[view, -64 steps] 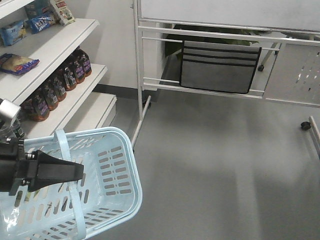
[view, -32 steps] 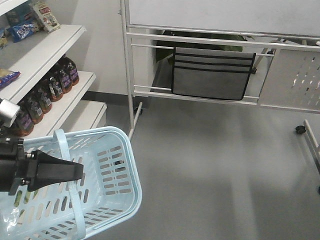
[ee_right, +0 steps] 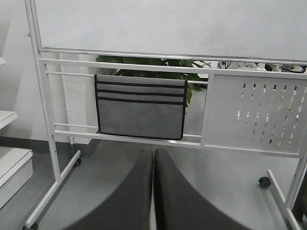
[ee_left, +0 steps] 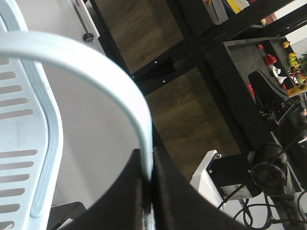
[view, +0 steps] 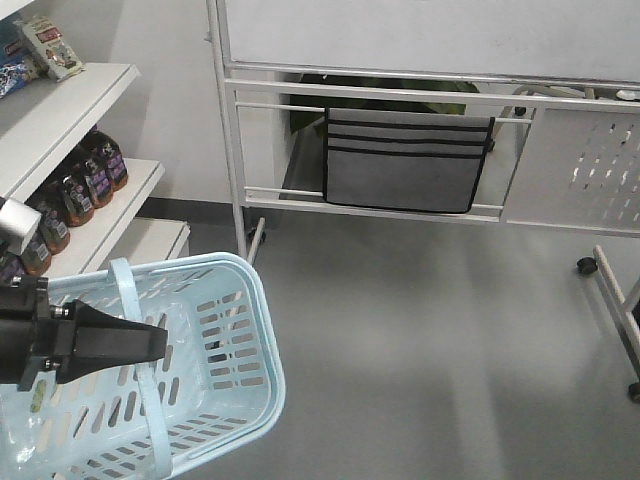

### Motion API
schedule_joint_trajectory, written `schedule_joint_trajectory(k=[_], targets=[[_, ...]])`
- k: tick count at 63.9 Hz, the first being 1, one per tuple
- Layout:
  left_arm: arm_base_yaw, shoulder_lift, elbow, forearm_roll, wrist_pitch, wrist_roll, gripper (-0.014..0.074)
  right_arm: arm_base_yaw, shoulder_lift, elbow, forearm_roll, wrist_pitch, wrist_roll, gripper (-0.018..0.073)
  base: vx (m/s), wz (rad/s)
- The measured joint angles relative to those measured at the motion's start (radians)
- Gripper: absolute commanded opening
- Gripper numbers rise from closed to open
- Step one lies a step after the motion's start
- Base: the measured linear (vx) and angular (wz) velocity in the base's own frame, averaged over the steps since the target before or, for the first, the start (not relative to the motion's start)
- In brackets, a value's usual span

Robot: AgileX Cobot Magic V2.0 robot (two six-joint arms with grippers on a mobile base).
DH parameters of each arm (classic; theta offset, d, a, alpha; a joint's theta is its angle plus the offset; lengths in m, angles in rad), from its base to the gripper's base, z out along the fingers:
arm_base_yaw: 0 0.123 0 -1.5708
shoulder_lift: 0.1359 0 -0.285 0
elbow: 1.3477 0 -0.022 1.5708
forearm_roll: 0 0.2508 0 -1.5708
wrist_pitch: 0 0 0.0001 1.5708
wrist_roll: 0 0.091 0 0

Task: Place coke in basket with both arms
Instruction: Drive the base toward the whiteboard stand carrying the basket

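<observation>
Left wrist view, my left claw (ee_left: 147, 190) clamped on the handle (ee_left: 96, 60) of the basket (ee_left: 26, 134); right wrist view, my right claw (ee_right: 153, 160) closed, empty, facing a grey fabric pouch (ee_right: 140, 108).

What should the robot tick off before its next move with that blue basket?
1. Grip: the left claw is shut on the handle of the basket: ok.
2. Room in the basket: ok, the visible inside looks empty.
3. Free hand: the right claw is shut, holding nothing: ok.
4. The coke in sight: not ok, no view shows it.
5. Are the shelf bottles the target? Not ok, they are dark with purple labels.
6. Basket apart from the whiteboard stand: ok.
</observation>
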Motion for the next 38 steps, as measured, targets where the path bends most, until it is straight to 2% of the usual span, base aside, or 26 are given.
schedule_joint_trajectory(k=[38], targets=[[0.0,0.0,0.0,0.0,0.0,0.0,-0.0006,0.0,0.0,0.0,0.0,0.0,0.0,-0.0002,0.16,-0.08]])
